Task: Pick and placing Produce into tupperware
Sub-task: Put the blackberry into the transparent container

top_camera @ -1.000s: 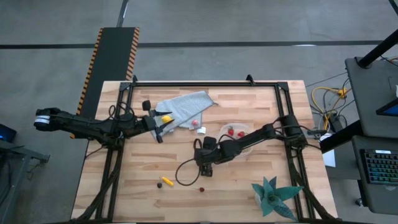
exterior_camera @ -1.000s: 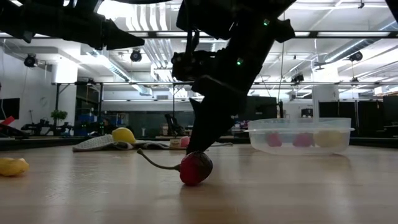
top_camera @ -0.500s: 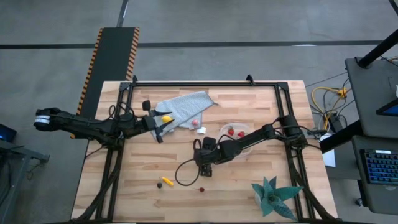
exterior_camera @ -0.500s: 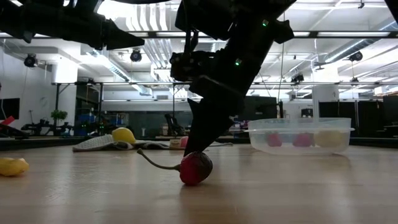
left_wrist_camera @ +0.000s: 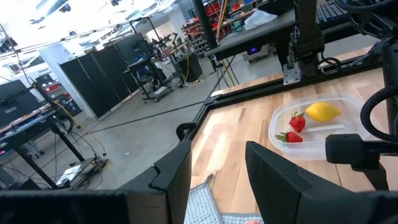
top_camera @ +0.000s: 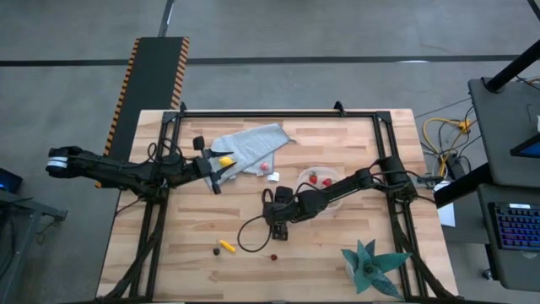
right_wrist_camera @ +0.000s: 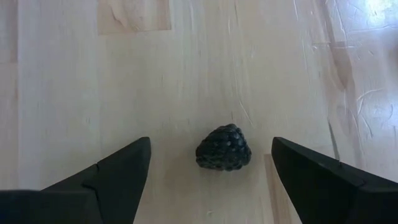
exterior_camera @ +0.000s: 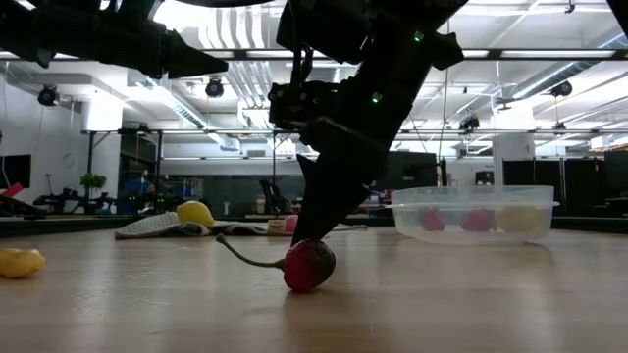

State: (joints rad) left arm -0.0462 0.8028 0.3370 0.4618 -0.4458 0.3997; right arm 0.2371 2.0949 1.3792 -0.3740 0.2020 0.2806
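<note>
The pale butcher-block wooden table [top_camera: 337,143] fills the scene, with the crumpled grey-blue cloth [top_camera: 253,143] lying toward its far side and the left arm's gripper [top_camera: 218,171] parked over the cloth's edge, jaws part open with nothing between them. The small clear plastic tupperware [top_camera: 325,181] sits near the middle, two red strawberries and a yellow lemon [left_wrist_camera: 323,111] already in it. Now to the action: the right arm's gripper [right_wrist_camera: 208,167] is down low over the wood, jaws spread wide, and the dark brown bumpy berry [right_wrist_camera: 224,147] lies dead centre between the fingers, on the table, not yet touched. It's roundish, so no long axis matters; a straight close should catch it. From overhead the berry is hidden under the arm, and the low camera doesn't show it clearly either.
</note>
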